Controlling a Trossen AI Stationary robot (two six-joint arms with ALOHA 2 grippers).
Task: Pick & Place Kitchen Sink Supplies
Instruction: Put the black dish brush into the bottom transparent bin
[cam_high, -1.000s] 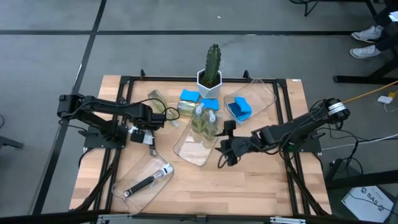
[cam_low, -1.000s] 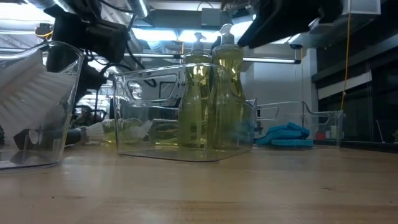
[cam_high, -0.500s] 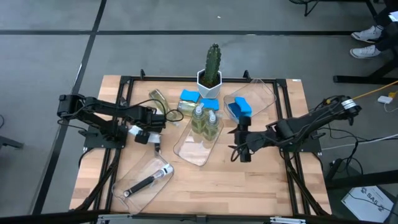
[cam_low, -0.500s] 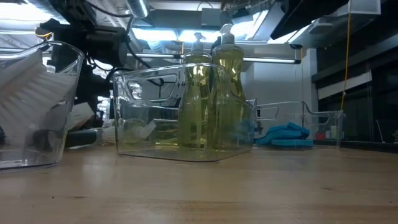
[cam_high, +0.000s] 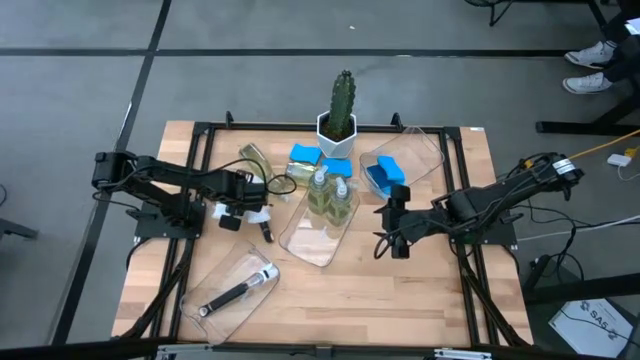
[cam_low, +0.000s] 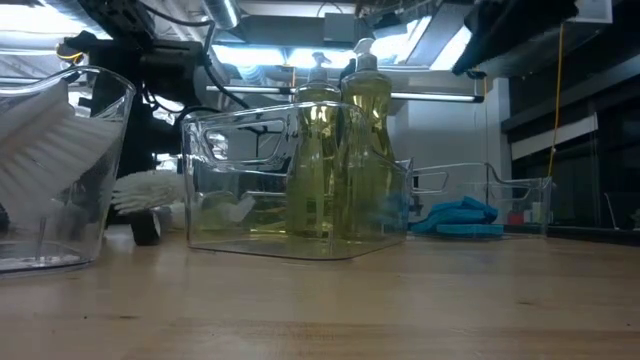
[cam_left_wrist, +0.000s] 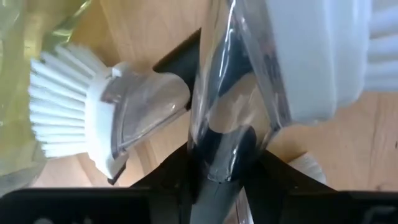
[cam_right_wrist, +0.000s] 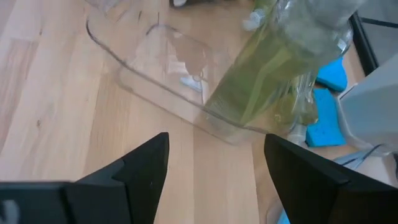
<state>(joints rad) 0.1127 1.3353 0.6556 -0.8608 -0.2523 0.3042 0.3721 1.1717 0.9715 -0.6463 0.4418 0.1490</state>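
My left gripper (cam_high: 247, 212) is shut on a black-handled brush (cam_high: 261, 224) with a white head, just left of the centre clear tray (cam_high: 309, 247). Two bottles (cam_high: 329, 192) of yellow-green liquid stand upright in that tray. In the left wrist view a second white bristle head (cam_left_wrist: 59, 106) shows on the wood beside the held brush. My right gripper (cam_high: 390, 243) hovers open over bare table to the right of the centre tray, touching nothing. A blue sponge (cam_high: 385, 175) lies in the far-right tray (cam_high: 428, 152). My left gripper pinches the brush's dark handle (cam_left_wrist: 229, 146) between its two fingers, coming from the table's left side. The white head (cam_low: 150, 185) is raised above the table. The dark end (cam_low: 146, 228) sits low by the wood; whether it touches, I cannot tell.
Two blue sponges (cam_high: 318, 160) and a bottle (cam_high: 252, 158) on its side lie behind the centre tray. A cactus in a white pot (cam_high: 340, 118) stands at the far edge. A near-left tray (cam_high: 205, 283) holds another brush (cam_high: 237, 293). Bare wood lies near the front right.
My left gripper has shifted a little toward the centre tray and shut on the brush, whose white head has come up off the table. My right gripper has drawn away from the centre tray toward the table's right edge, staying open.
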